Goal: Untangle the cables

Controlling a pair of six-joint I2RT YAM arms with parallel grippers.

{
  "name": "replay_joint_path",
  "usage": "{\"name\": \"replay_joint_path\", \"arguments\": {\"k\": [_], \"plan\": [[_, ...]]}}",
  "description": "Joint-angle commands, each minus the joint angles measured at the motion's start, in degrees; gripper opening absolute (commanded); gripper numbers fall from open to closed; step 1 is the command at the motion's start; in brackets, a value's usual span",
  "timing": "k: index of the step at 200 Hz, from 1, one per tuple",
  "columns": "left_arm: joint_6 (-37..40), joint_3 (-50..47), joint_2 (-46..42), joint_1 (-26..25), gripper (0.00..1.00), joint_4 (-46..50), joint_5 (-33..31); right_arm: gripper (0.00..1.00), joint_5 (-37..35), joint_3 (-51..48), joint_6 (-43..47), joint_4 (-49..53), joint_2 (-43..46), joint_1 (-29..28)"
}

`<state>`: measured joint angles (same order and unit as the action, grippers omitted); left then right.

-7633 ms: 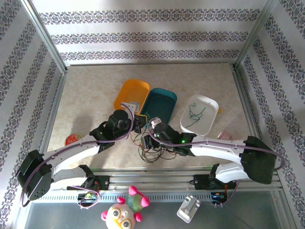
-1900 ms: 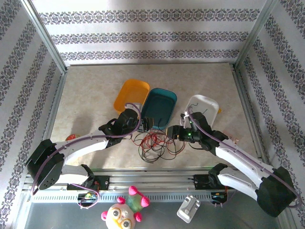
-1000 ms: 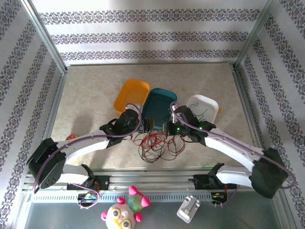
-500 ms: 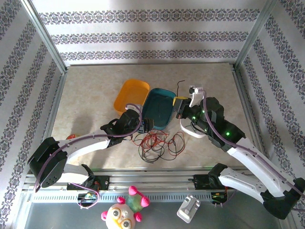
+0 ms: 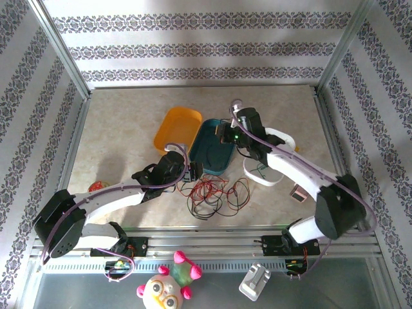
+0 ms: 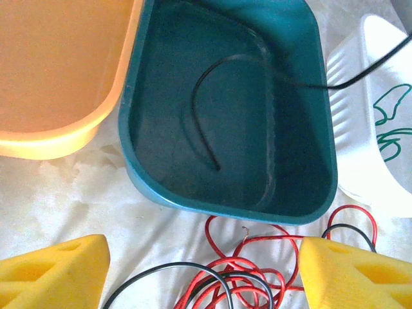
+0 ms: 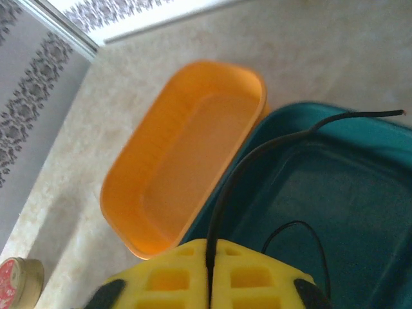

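Red marks your far left: a small red tin [image 5: 96, 187] lies on the tabletop [image 5: 122, 122] beside the left arm. Next comes the orange tray [image 5: 177, 127], standing just beside the teal tray [image 5: 209, 151], their long sides nearly touching. Your left hand [image 5: 193, 170] hovers low at the near end of the teal tray. Its wrist view shows the two yellow foam pads [image 6: 55, 270] spread wide apart with nothing pinched between them. Just right of that hand lies the tangle [image 5: 212, 193], a loose heap of red and black loops on the tabletop, close to the teal tray's near wall. Your right hand [image 5: 226, 132] is over the far part of the teal tray with its pads pressed together on the black cable [image 7: 257, 154]. That cable comes out of the seam between the pads, arcs over the tray and ends near its rim. From the left wrist camera you can see a black strand curled on the teal floor, one end lying free there and the rest running out over the tray's right rim; it looks to be the same cable. Right of the teal tray stands the white tray [image 5: 288, 140], partly covered by the right arm, with a thin green cable [image 6: 393, 116] lying inside it. Farther right, a small pinkish object [image 5: 299, 193] rests on the tabletop, too small to identify.
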<state>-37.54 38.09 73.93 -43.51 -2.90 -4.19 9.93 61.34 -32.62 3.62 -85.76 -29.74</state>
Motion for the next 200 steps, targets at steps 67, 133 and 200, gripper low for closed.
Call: {"name": "replay_joint_path", "arguments": {"k": [67, 133, 200], "plan": [[2.3, 0.6, 0.3, -0.5, 0.78, 1.8, 0.8, 0.49, -8.8, -2.9, -5.7, 10.1, 4.6, -1.4], [3.3, 2.3, 4.2, -0.5, 0.78, 1.2, 2.3, 0.49, -9.3, -22.0, -15.0, 12.4, 16.8, -12.6], [3.5, 3.5, 6.3, -0.5, 0.78, 0.6, 3.4, 0.37, -9.4, -25.3, -11.5, 21.7, 18.1, -18.9]]}}
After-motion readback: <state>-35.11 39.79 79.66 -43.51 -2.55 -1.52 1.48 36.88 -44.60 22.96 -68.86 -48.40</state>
